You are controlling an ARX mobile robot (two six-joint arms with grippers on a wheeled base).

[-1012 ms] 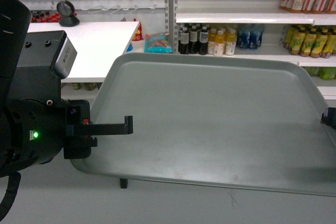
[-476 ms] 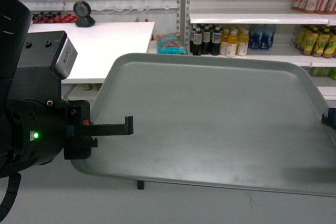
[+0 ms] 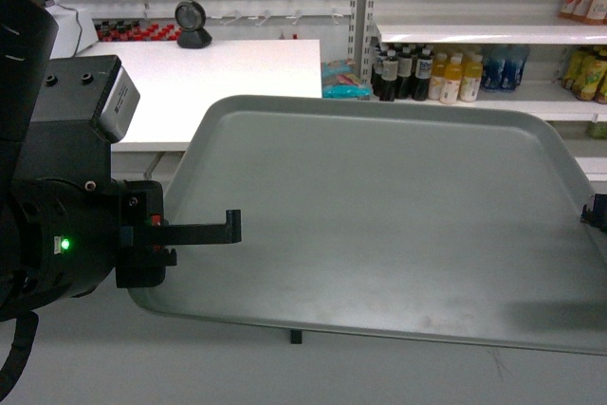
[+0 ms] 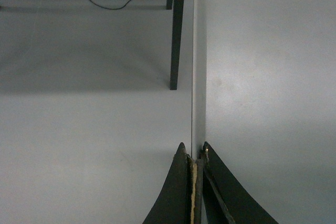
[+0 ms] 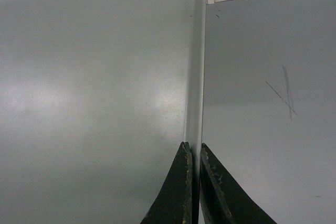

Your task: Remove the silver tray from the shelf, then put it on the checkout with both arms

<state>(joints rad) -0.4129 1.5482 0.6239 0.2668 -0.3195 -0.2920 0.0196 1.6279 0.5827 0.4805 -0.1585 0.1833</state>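
— Everything behind the tray has slid to the right since a second ago. The white table (image 3: 218,78) and the bottles (image 3: 441,75) on the far shelf (image 3: 493,33) all shifted that way. The tray looks just the same.

— Where is the tray now?

— The silver tray (image 3: 379,215) is up in the air, flat, between the two arms. It is off the shelf and not on the table yet. Grey floor (image 4: 89,108) shows under it.

— Why hold it on both sides?

— It is big and wide. I think one pinch at each short edge keeps it level so it does not tip.

— What are the grippers doing?

— The left gripper (image 4: 196,153) is closed tight on the left rim, one finger inside the tray and one outside. The right gripper (image 5: 192,150) pinches the right rim the same way.

— How many things can you count?

— One tray, two arms, two grippers. One black round thing (image 3: 193,26) sits on the far table. Bottles stand in a row, too many and too small to count well.

— What is left to do?

— I think the tray must go over to the table on the far left and be put down.
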